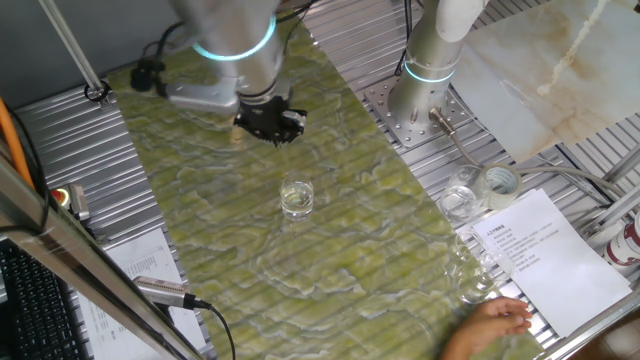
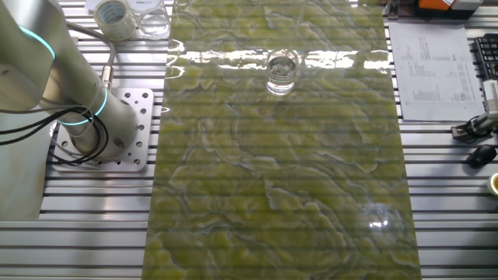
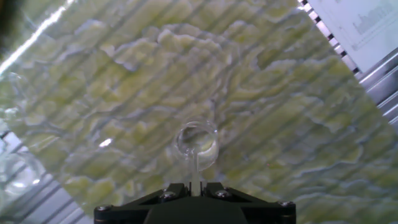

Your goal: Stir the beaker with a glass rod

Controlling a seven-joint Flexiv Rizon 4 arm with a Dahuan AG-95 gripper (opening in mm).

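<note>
Green marbled mat (image 1: pixel 330 250) carries the beaker (image 1: pixel 297 197), below and ahead of the gripper (image 1: pixel 270 122), whose fingers pinch the glass rod (image 3: pixel 194 169) pointing down at its mouth.

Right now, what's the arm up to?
The arm holds the end effector in the air above the green mat, shut on a thin glass rod that points down toward the beaker. The beaker stands alone mid-mat with a little clear liquid. The rod looks to be above it, not yet in, so stirring hasn't started. A person's hand rests at the table edge near the other glassware and a tape roll.
</note>
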